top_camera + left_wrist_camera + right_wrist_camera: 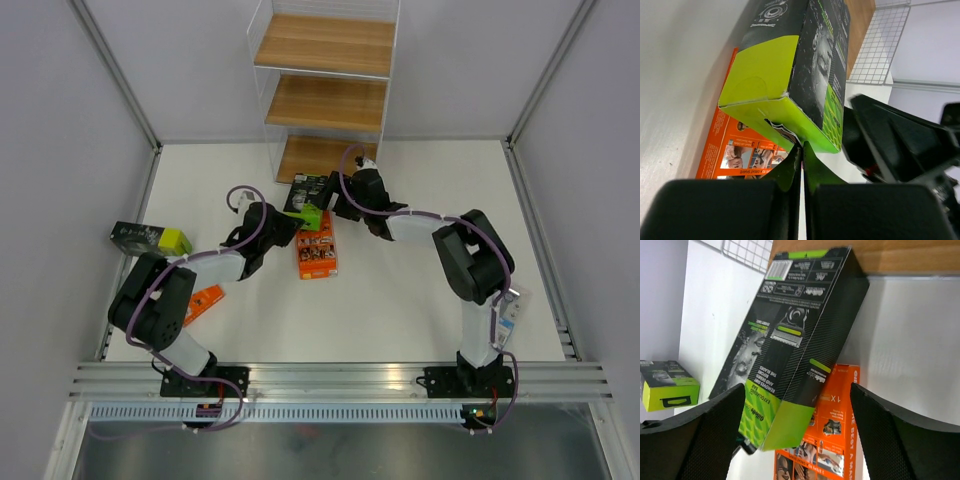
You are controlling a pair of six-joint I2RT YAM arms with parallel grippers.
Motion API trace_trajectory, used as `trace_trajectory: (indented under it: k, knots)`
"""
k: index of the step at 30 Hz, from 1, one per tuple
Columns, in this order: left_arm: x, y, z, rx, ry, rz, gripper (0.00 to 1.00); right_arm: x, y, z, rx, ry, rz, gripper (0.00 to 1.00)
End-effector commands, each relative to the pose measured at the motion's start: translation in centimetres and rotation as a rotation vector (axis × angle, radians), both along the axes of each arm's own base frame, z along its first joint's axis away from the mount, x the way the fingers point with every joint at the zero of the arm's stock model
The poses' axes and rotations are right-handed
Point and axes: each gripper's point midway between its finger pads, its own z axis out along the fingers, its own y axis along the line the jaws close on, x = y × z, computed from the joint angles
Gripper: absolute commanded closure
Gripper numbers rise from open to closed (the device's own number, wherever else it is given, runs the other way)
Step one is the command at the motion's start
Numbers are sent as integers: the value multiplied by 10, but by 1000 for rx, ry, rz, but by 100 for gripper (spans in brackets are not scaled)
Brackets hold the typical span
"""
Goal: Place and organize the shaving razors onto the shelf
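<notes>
Top view: the green-and-black pack (305, 195) leans over an orange pack (317, 255), its long axis pointing to 12 o'clock at the shelf (325, 100). At its 7 o'clock the left gripper (801, 147) pinches the green end. At 3 o'clock the right gripper (797, 389) stands spread, nearer the shelf.

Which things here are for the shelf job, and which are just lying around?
For the job: shelf, green pack in the left claw, second green pack, middle orange pack, orange pack by the left arm, light blue pack.

Not part of it: purple cables, metal rail.
</notes>
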Motion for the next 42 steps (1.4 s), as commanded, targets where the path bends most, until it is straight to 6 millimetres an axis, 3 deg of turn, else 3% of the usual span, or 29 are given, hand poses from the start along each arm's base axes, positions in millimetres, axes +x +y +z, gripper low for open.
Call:
trace_trajectory:
  k: [1, 4, 6, 18, 23, 30, 36, 40, 42]
  knots:
    - [8, -11, 47, -93, -122, -41, 98, 8, 22, 1, 59, 0, 60, 7]
    - [8, -12, 57, -135, -137, -54, 98, 13, 24, -8, 45, 16, 54, 5]
    - [8, -14, 58, -152, -138, -67, 98, 18, 30, -3, 66, 13, 59, 4]
    - [6, -22, 58, -200, -131, -102, 98, 39, 43, -35, 69, 73, 41, 2]
    - [8, -17, 56, -184, -127, -90, 98, 30, 51, -44, 112, 154, 66, 2]
    - [13, -13, 60, -187, -140, -89, 98, 10, 41, -52, 99, 227, 53, 2]
    - [18, -18, 65, -186, -155, -107, 98, 4, 53, -56, 205, 290, 51, 2]
    - [17, -19, 57, -178, -138, -120, 98, 8, 52, -47, 279, 276, 2, 2]
    - [16, -18, 55, -177, -137, -122, 98, 10, 53, -40, 286, 249, 13, 9]
